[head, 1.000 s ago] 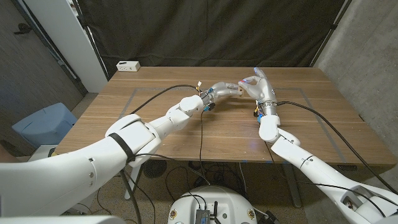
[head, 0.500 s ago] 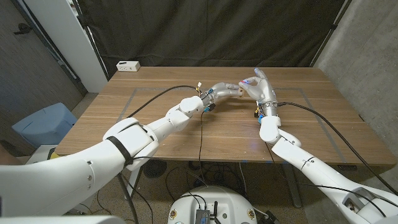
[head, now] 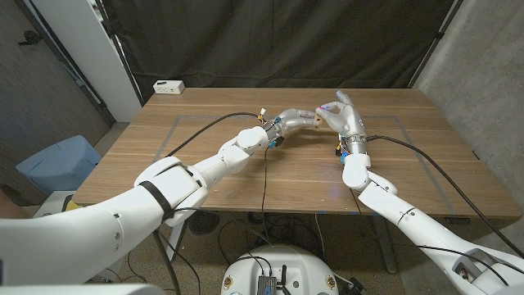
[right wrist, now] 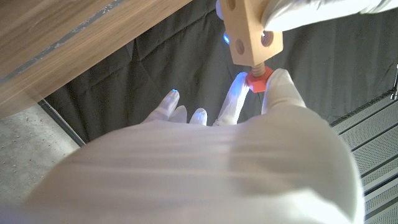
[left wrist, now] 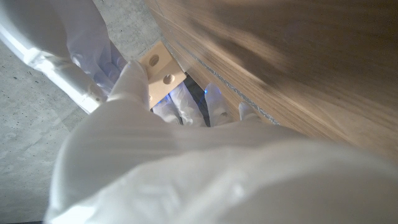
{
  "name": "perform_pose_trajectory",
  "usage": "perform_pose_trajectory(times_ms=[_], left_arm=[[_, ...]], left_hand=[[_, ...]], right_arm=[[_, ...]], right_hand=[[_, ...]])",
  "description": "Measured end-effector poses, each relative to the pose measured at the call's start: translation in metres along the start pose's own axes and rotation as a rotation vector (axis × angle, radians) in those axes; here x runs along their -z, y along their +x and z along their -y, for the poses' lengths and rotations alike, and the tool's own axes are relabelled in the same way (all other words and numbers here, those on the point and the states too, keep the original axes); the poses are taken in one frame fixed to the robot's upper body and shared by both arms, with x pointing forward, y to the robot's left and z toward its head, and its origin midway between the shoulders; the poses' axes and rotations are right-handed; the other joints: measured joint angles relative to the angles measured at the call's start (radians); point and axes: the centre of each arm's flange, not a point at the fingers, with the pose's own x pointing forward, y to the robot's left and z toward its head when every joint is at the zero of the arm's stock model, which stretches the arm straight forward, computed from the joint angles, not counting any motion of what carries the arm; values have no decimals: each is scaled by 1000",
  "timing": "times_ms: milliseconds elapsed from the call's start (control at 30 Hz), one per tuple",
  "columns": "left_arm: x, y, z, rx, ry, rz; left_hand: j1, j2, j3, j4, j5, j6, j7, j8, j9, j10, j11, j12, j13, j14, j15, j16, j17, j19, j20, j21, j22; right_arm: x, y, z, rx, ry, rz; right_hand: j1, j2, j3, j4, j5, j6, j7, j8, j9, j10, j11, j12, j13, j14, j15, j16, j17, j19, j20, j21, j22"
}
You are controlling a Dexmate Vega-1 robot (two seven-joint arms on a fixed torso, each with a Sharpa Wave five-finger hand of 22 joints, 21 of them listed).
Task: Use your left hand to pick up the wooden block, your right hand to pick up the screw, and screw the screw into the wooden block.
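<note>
Red-headed screw (right wrist: 257, 81) sits pinched in the right hand (head: 345, 115), its shaft entering the wooden block (right wrist: 250, 31) clamped by the left hand (head: 292, 119). Both meet raised above the far middle of the worktop (head: 205, 192); a white box (head: 169, 86) lies at its far-left corner.

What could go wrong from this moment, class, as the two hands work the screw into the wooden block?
1. The right hand pinches only the red head of the screw with fingertips, so it may slip off.
2. The left hand holds the wooden block above the table by one end, so turning force could twist it loose.
3. The shaft looks mostly in and might jam.
</note>
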Motion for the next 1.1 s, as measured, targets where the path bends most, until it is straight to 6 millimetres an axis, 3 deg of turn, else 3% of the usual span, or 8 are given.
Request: perform_pose_trajectory(times_ms=[633,1100], left_arm=[[1,1,-1,-3,-1,-7],[0,3,-1,-3,0,-6]], left_hand=[[0,0,0,0,0,-3,0,1,0,0,0,0,0,0,0,0,0,0,0,0,0],[0,0,-1,-1,0,-3,0,0,-1,0,0,0,0,0,0,0,0,0,0,0,0]], right_arm=[[2,0,0,-8,-1,-3],[4,0,0,-26,4,-2]], right_hand=[[-36,-36,-19,9,1,-72,6,-39,-15,-36,11,-8,0,-21,12,-11,0,-11,11,-5,0],[-74,-43,-37,18,8,-157,18,-79,-25,-80,26,-11,0,-52,30,-19,0,-35,17,-9,0]])
